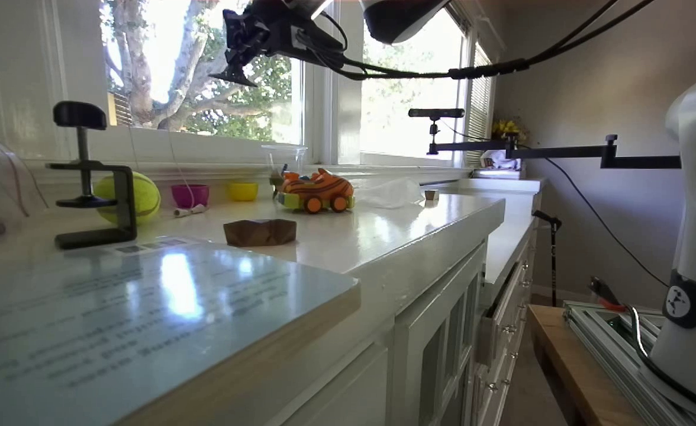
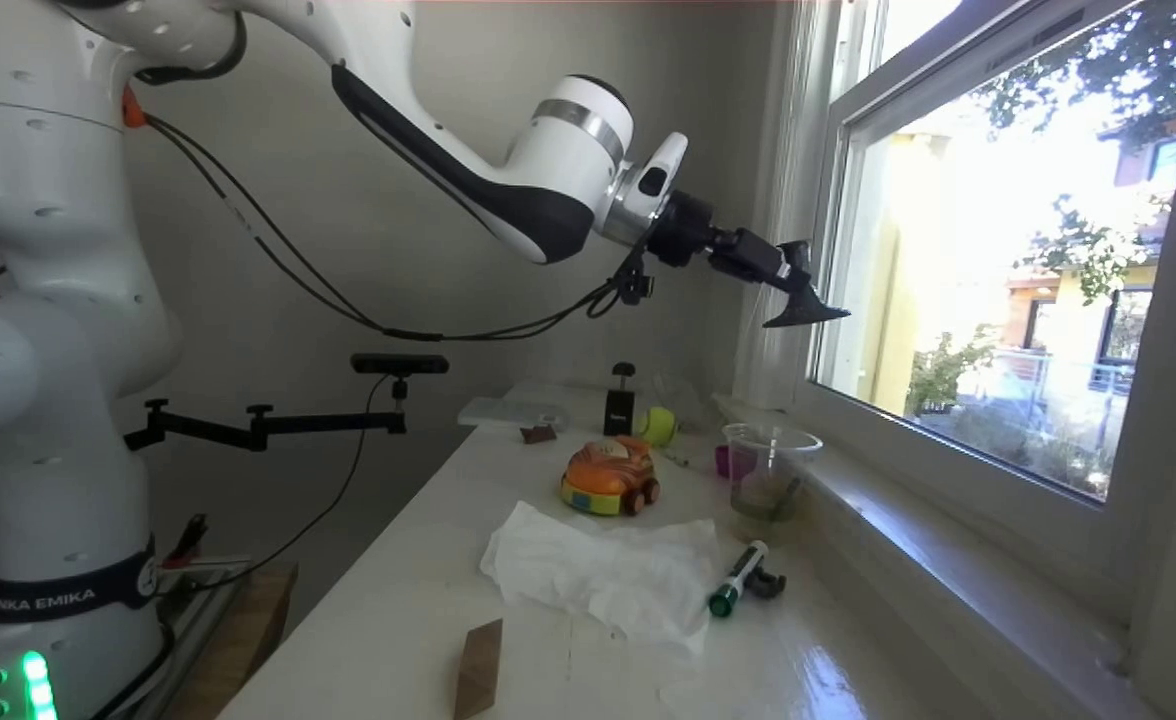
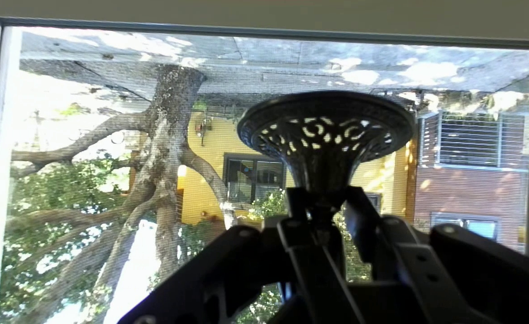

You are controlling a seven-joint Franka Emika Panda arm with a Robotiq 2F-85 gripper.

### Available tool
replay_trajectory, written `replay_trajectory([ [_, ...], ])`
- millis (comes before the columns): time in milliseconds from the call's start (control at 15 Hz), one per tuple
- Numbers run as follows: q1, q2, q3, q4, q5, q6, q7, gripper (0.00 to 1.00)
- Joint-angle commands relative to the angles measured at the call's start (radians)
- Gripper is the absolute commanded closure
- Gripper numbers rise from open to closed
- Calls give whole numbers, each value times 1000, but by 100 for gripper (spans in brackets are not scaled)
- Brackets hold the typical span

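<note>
My gripper (image 3: 323, 198) is shut on the narrow neck of a dark, flared ornament (image 3: 327, 130) with an openwork pattern and a round rim. The wrist picture stands upside down, so the wide end shows at its top. Both exterior views show this wide end of the ornament (image 2: 806, 310) pointing down, well above the counter. There the gripper (image 2: 796, 262) is raised in front of the window. An orange toy car (image 2: 608, 475) stands on the counter below; in an exterior view the toy car (image 1: 318, 192) shows its striped side. What lies between the pads is partly hidden in shadow.
Window glass (image 2: 998, 300) and its sill lie close beyond the gripper. The counter bears a clear cup (image 2: 770, 465), white crumpled sheet (image 2: 598, 575), green marker (image 2: 738, 580), black clamp (image 1: 126, 204), tennis ball (image 1: 147, 204), purple cup (image 1: 190, 195), yellow cup (image 1: 242, 190) and brown block (image 1: 260, 232).
</note>
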Motion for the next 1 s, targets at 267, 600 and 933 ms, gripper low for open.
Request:
replay_trajectory([
  [267,-7,-28,-2,56,-148,-48,34,93],
  [600,0,-39,-1,40,-141,-30,18,93],
  [933,23,-55,26,31,-121,-9,23,93],
])
